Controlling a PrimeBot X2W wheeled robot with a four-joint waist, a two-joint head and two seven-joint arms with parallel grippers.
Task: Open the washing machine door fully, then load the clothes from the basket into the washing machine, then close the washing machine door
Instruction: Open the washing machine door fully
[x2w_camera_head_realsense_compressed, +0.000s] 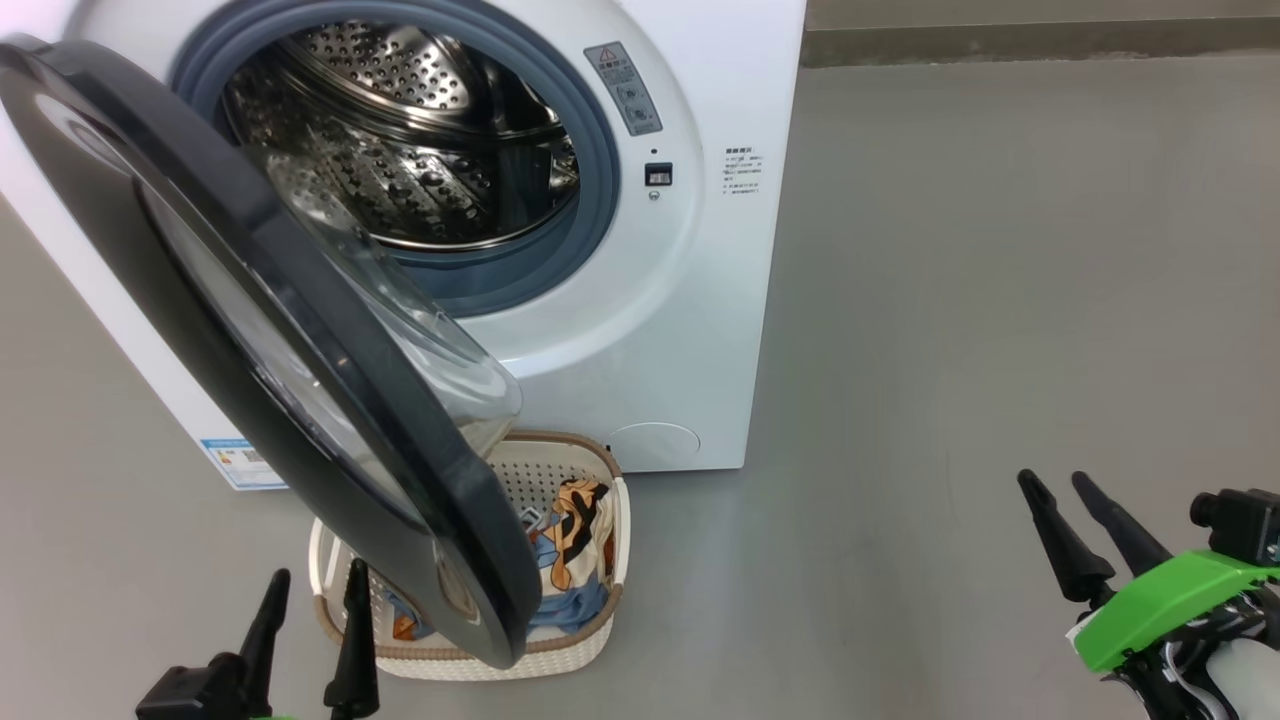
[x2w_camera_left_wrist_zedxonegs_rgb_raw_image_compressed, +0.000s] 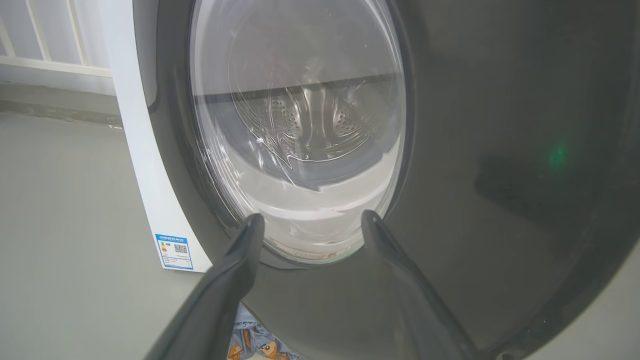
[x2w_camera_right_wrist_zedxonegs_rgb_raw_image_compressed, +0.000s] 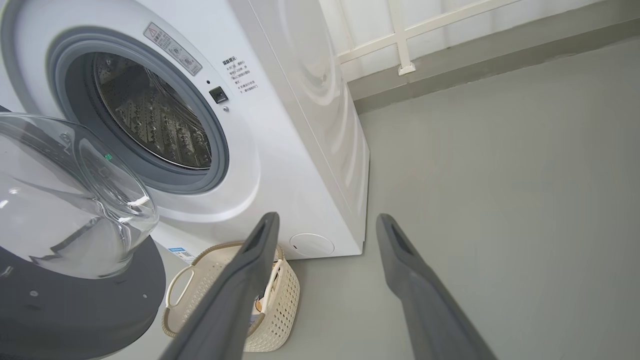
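Door (x2w_camera_head_realsense_compressed: 380, 400) half open over basket (x2w_camera_head_realsense_compressed: 560, 445) of clothes (x2w_camera_head_realsense_compressed: 575, 520); left gripper (x2w_camera_head_realsense_compressed: 318, 572) at its outer face, right gripper (x2w_camera_head_realsense_compressed: 1052, 480) well apart, both jaws wide and empty; likely best to hook the free rim edge, swing slowly outward, spare the glass.

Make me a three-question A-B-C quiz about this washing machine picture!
1. Where is the basket? A: on the floor before the washing machine. B: inside the drum. C: on top of it.
2. What colour is the rim of the washing machine door? A: red. B: black. C: yellow.
3. The door is: A: shut. B: missing. C: open.
Answers: 1 A, it sits on the floor below the door. 2 B, the rim looks glossy black. 3 C, it stands away, showing the drum.
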